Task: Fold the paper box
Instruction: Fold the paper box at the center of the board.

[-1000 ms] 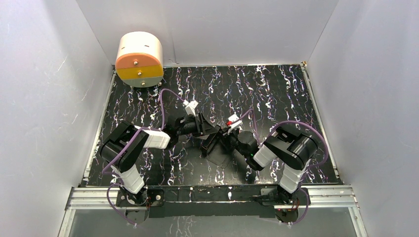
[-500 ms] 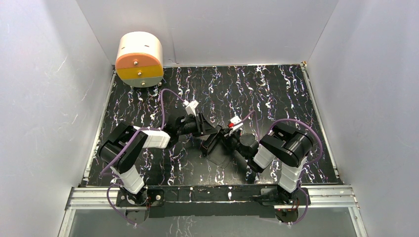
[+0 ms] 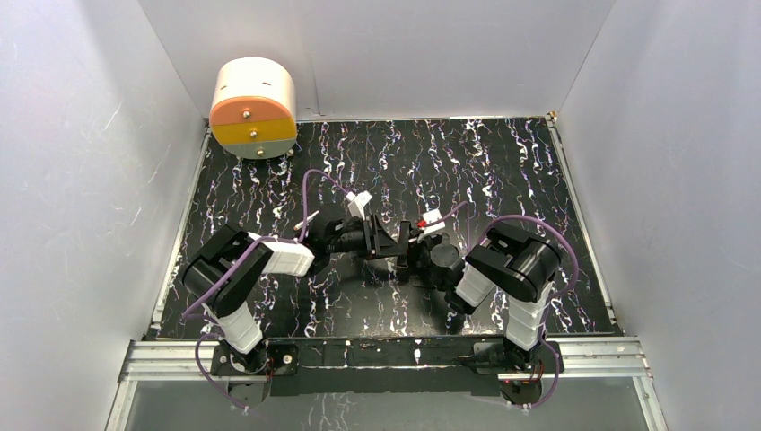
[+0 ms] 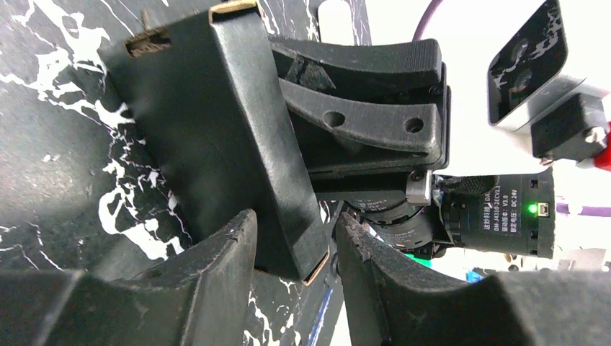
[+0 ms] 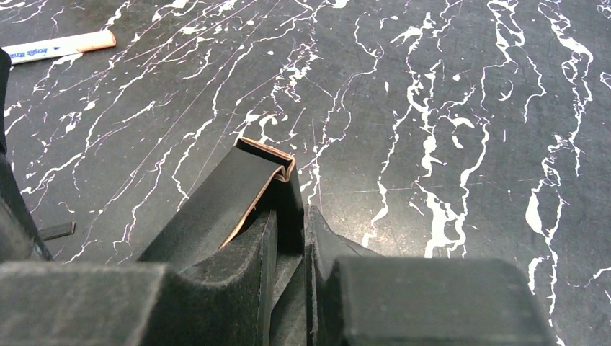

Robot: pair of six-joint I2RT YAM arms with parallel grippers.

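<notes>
change: paper box slanted between both jaws a second ago; now turned straighter, pressed flat between them
left gripper: jaws straddle box end; whether clamped, cannot tell
right gripper: jaws pinching box's folded edge
task: fold likely advancing

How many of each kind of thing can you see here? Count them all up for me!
Grippers: 2, the left gripper and the right gripper
Boxes: 1, the paper box
Drums: 1, the cream-and-orange drum
Sticks: 1, the white stick with an orange tip
Total: 5
</notes>
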